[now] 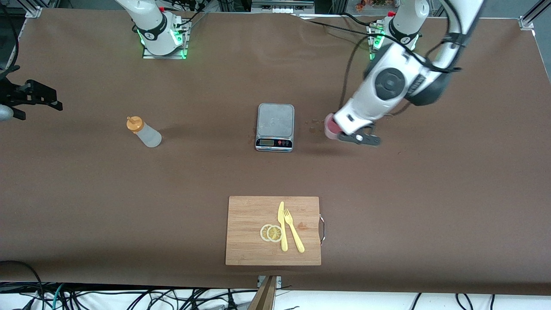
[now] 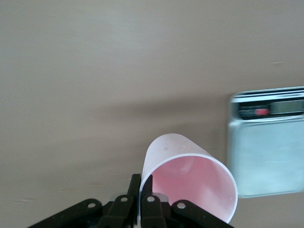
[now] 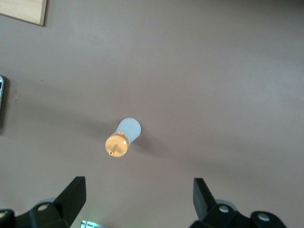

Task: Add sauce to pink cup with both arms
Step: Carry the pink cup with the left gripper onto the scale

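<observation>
left gripper (image 2: 141, 199) pinched pink cup (image 2: 190, 183) rim, tilted | thin-wall pinch could slip | right gripper (image 3: 137, 199) spread over sauce (image 3: 122, 137), waiting

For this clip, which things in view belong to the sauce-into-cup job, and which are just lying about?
Job:
- pink cup, rim pinched by the shut left gripper, beside the scale
- sauce bottle, standing toward the right arm's end
- right gripper, open above that bottle
- scale

Lying about:
- cutting board with lemon slices, knife, fork
</observation>
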Robot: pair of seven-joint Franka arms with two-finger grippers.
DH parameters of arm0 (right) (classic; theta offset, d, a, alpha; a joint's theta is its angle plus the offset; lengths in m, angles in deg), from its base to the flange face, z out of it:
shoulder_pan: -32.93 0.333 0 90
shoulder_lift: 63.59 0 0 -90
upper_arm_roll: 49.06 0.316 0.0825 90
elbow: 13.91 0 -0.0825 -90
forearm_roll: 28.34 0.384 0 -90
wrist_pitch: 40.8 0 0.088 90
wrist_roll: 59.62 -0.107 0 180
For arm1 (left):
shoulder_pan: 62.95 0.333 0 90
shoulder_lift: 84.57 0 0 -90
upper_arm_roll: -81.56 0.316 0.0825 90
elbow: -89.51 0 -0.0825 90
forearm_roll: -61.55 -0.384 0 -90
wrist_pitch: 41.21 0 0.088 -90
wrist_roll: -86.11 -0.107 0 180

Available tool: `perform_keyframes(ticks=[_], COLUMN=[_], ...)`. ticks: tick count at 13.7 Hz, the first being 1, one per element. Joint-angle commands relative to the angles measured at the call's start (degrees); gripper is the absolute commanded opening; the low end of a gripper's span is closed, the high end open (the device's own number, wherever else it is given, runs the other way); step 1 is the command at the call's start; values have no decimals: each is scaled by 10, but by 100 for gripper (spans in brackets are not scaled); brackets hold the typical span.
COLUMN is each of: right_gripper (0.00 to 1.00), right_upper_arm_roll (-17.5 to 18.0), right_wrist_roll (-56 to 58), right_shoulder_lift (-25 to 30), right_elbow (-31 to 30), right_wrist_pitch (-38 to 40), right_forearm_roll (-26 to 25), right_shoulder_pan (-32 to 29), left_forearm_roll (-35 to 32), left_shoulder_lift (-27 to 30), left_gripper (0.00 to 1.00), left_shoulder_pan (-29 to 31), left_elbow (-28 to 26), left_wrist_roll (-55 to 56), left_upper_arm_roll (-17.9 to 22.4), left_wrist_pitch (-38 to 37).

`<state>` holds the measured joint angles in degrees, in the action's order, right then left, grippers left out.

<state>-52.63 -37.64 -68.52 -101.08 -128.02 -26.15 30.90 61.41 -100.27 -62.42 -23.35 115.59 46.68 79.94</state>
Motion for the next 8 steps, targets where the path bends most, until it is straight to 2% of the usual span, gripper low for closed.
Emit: perform_keyframes(ticks=[1,4,8], right_gripper=[100,100,100], right_upper_arm_roll=[7,8,7], right_wrist_roll=[22,58,244], right_shoulder_lift=[4,5,4], right_elbow=[12,8,-21], right_wrist_pitch=[28,28,30], right_forearm_roll=[9,10,26], right_shoulder_pan=[0,1,-6], left_forearm_roll=[9,1,-63], left_shoulder_lift=[-56,-114,-163], left_gripper=[0,0,0], left_shoulder_pan=[-61,-117,-144], left_elbow=[37,55,63], left_wrist_roll=[90,144,160], left_upper_arm_roll=[0,3,9], left_wrist_pitch=[54,113,139])
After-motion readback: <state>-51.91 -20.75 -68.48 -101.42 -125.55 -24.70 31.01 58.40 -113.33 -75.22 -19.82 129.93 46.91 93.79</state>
